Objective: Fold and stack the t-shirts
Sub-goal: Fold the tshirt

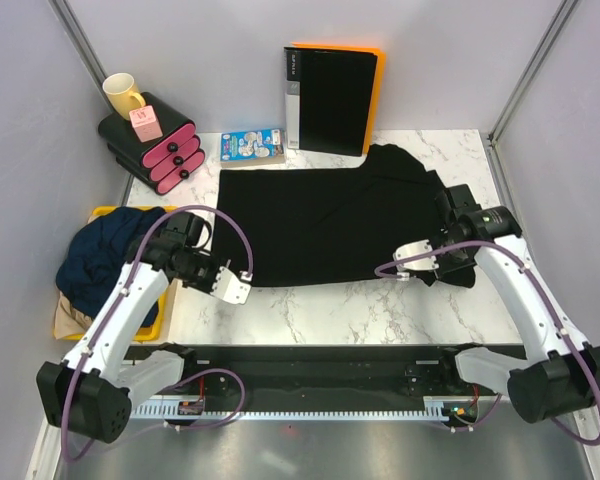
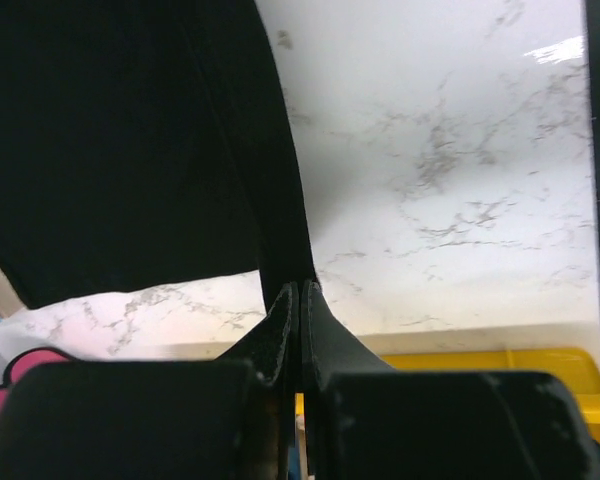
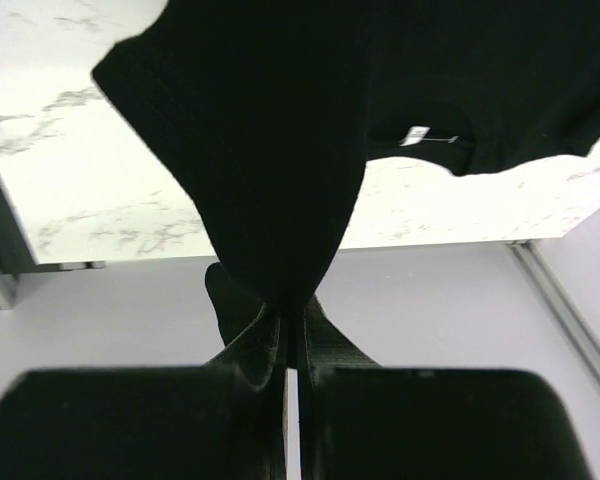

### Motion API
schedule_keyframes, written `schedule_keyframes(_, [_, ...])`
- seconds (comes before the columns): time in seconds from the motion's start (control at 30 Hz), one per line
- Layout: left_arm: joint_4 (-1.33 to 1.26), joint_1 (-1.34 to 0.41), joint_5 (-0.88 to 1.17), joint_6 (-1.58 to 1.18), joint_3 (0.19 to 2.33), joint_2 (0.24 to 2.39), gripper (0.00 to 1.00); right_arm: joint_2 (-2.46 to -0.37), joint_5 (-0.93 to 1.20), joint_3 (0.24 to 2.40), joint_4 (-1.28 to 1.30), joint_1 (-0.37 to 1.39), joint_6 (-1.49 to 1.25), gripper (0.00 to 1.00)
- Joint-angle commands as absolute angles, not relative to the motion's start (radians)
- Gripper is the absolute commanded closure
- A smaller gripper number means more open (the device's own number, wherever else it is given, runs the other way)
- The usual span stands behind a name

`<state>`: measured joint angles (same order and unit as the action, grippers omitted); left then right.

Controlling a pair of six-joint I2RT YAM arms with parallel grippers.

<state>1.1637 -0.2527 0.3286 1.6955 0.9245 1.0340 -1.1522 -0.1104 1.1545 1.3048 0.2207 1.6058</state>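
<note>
A black t-shirt (image 1: 320,220) lies spread on the marble table (image 1: 310,305), its right side bunched and raised. My left gripper (image 1: 212,268) is shut on the shirt's near-left edge; the left wrist view shows a strip of black cloth (image 2: 280,200) running up from the closed jaws (image 2: 300,290). My right gripper (image 1: 450,265) is shut on a fold at the shirt's right end; in the right wrist view the cloth (image 3: 270,150) hangs from the jaws (image 3: 292,310), with the collar label (image 3: 415,135) beyond. A dark navy t-shirt (image 1: 105,255) is crumpled over tan cloth (image 1: 75,312) in a yellow tray (image 1: 150,330).
A black binder with an orange back (image 1: 330,100) stands against the back wall. Black and pink drawers (image 1: 160,152) carry a yellow mug (image 1: 123,95) and a pink box (image 1: 146,124). A small book (image 1: 252,147) lies behind the shirt. Walls close in both sides.
</note>
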Motion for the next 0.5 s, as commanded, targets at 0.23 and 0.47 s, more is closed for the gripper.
schedule_keyframes(0.23, [1.025,-0.247,0.285,1.750,1.002,1.181,0.98,-1.341,-0.124,1.221,1.066,0.222,1.723,1.00])
schedule_keyframes(0.47, [0.967,-0.239,0.241,1.741,1.011,1.272,0.98,-1.450,-0.143,1.290,0.997,0.219,1.723,1.00])
